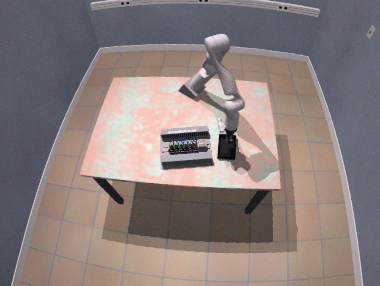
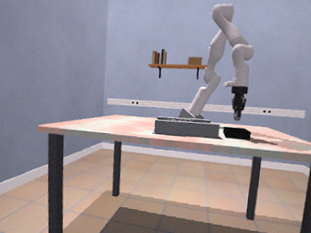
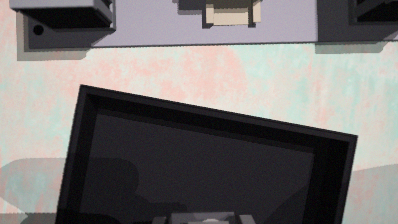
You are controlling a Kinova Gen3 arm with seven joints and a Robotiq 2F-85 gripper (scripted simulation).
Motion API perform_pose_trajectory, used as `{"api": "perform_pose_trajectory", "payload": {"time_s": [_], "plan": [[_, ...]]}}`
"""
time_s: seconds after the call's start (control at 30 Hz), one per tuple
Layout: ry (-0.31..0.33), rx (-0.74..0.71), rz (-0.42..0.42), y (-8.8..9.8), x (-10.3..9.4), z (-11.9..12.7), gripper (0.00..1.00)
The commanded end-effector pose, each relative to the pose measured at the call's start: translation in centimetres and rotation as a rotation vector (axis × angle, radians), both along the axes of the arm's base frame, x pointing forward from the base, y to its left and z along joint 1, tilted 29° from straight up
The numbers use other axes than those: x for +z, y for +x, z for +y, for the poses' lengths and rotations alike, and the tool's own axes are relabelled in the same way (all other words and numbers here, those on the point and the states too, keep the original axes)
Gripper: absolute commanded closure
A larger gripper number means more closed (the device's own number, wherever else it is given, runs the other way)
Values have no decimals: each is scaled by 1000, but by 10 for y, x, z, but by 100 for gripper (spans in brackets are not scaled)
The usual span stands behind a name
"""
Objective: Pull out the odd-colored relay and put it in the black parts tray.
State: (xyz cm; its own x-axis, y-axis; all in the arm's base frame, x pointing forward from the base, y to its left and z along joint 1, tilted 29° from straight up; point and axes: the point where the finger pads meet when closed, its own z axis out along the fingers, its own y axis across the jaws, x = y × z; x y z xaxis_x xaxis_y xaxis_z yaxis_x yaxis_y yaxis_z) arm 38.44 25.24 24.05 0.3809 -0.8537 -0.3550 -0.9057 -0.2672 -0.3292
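The grey relay panel (image 1: 186, 149) lies flat on the table, with a row of relays (image 1: 181, 146) along its middle; it also shows in the side view (image 2: 187, 126). The black parts tray (image 1: 227, 148) sits just right of the panel and fills the wrist view (image 3: 200, 170). My gripper (image 2: 238, 113) hangs above the tray and is shut on a small grey relay (image 3: 210, 219), seen only at the bottom edge of the wrist view. In the top view the gripper (image 1: 229, 134) is over the tray's far end. The relay's button color is hidden.
The panel's edge with a beige block (image 3: 231, 12) shows at the top of the wrist view. A wall shelf with books (image 2: 176, 65) is behind the table. The arm's base (image 1: 190, 89) stands at the table's back.
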Motion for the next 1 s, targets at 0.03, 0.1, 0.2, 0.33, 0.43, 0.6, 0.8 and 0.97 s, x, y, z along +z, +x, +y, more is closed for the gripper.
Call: {"api": "perform_pose_trajectory", "payload": {"time_s": [0.03,0.1,0.2,0.33,0.43,0.6,0.8,0.97], "plan": [[0,-1,-1,2,-9,5,100],[0,-1,-1,3,-13,7,100],[0,-1,-1,4,-17,9,100],[0,-1,-1,6,-24,12,100],[0,-1,-1,7,-30,16,100],[0,-1,-1,9,-40,21,100],[0,-1,-1,11,-47,24,100],[0,-1,-1,12,-54,28,100]]}}
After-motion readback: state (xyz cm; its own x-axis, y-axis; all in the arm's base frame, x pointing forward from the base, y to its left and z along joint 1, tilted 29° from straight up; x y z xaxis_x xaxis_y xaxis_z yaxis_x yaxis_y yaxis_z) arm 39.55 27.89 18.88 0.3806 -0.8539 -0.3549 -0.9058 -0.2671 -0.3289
